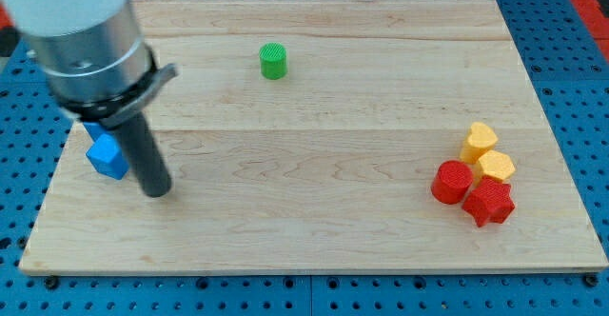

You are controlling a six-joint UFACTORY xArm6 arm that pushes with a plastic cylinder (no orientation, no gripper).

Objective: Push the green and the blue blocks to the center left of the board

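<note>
A green round block (273,60) stands on the wooden board (314,192) near the view's top, left of the middle. A blue cube (107,156) lies at the board's left side, at mid height. A second blue block (93,129) shows only as a corner just above it, mostly hidden behind the arm. My tip (157,190) rests on the board just right of and slightly below the blue cube, close to it; I cannot tell if they touch.
At the view's right, a cluster of blocks: a yellow heart-shaped block (479,140), a yellow hexagonal block (496,166), a red round block (452,181) and a red star-shaped block (489,201). The arm's grey body (81,30) covers the top left corner.
</note>
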